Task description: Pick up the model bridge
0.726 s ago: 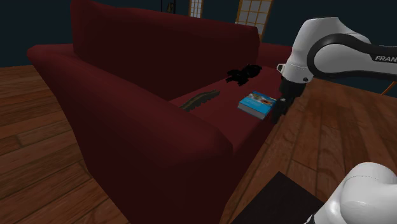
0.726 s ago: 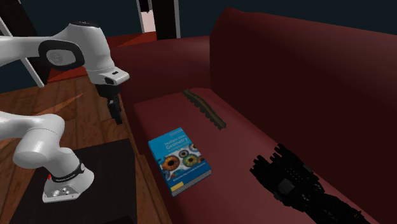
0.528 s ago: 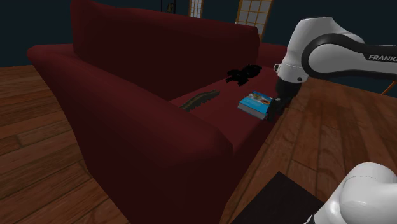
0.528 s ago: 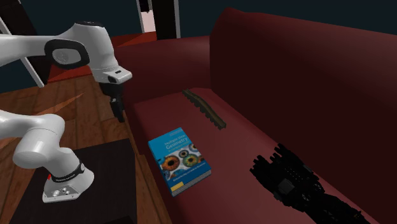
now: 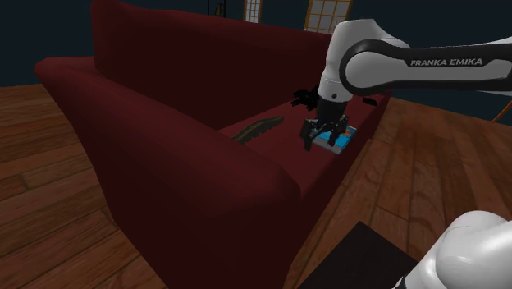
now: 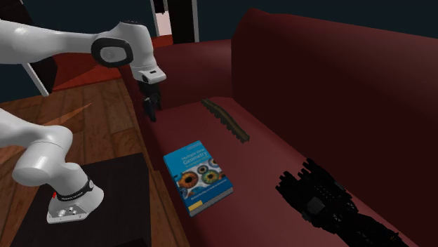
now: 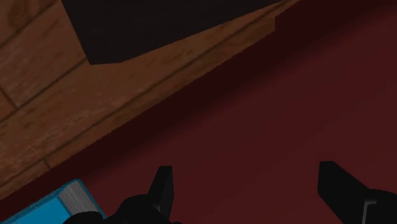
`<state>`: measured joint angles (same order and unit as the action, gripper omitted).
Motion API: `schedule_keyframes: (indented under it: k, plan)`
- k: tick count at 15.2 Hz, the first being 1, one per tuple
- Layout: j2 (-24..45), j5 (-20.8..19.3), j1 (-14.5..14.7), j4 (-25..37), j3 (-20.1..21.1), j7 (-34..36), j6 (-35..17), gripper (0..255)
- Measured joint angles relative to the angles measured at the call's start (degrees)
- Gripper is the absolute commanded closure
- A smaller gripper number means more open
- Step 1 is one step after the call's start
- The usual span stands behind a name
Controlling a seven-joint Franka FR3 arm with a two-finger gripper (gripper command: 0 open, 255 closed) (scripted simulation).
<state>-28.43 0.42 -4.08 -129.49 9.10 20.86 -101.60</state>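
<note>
shoulder view: the model bridge (image 5: 258, 129) lies flat on the sofa (image 5: 164, 164) seat by the backrest, apart from your gripper (image 5: 320, 136) near the book (image 5: 342, 139). second exterior view: its ridged length shows plainer; likely light, stiff, brittle, so pinch across mid-span. wrist view: fingers (image 7: 162, 184) spread, holding nothing.

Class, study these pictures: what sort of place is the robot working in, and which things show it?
Probably a home living room: a big dark red sofa stands on a wood plank floor, and a book lies on its seat.
</note>
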Motion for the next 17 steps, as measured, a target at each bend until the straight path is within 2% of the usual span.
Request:
schedule_keyframes:
  k: [5, 9, 12, 17]
  plan:
    - [10.5, -0.1, -2.4, 9.3, 4.2, 14.9, -1.0, 0]
    - [20.9, -2.0, -3.7, 19.5, 6.8, 27.1, -1.0, 0]
    - [27.0, -3.6, -4.0, 26.0, 7.4, 35.5, -0.3, 0]
    - [40.3, -7.1, -3.3, 42.1, 7.0, 48.4, 3.0, 0]
